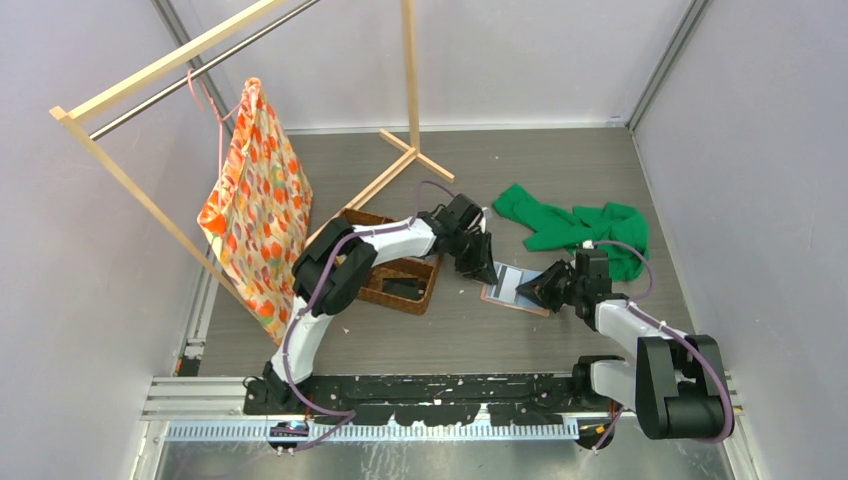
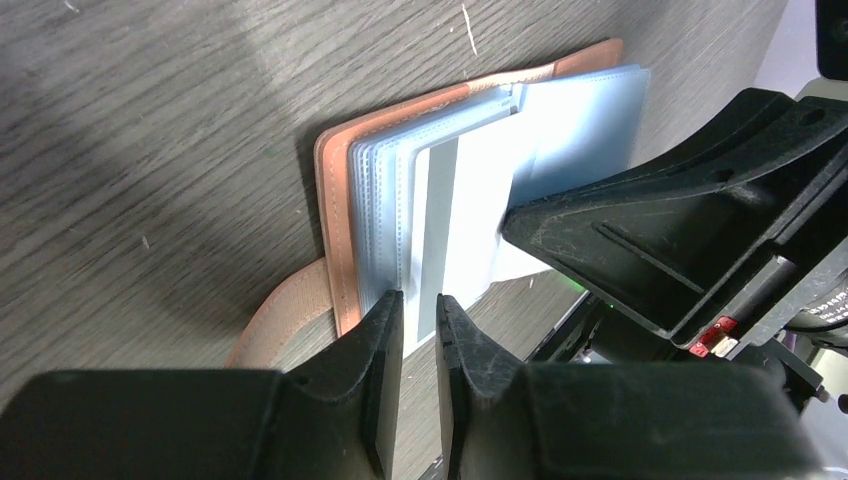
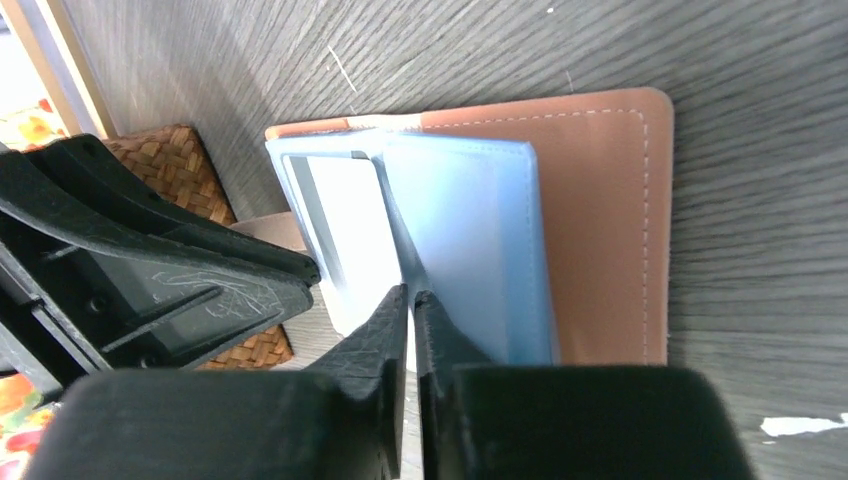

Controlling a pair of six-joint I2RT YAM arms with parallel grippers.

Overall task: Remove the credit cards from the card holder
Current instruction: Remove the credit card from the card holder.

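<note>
White arm links, black joints, purple cables, scuffed matte black gripper fingers

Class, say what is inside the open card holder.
A stack of clear bluish plastic sleeves, the exposed one holding a white card. Sleeves beneath are covered, so any further cards cannot be seen.

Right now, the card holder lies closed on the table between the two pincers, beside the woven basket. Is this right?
No. The card holder is open, not closed: the right wrist view shows its clear sleeves spread over the tan cover. It does lie on the table between the left pincer and the right pincer, beside the woven basket.
</note>
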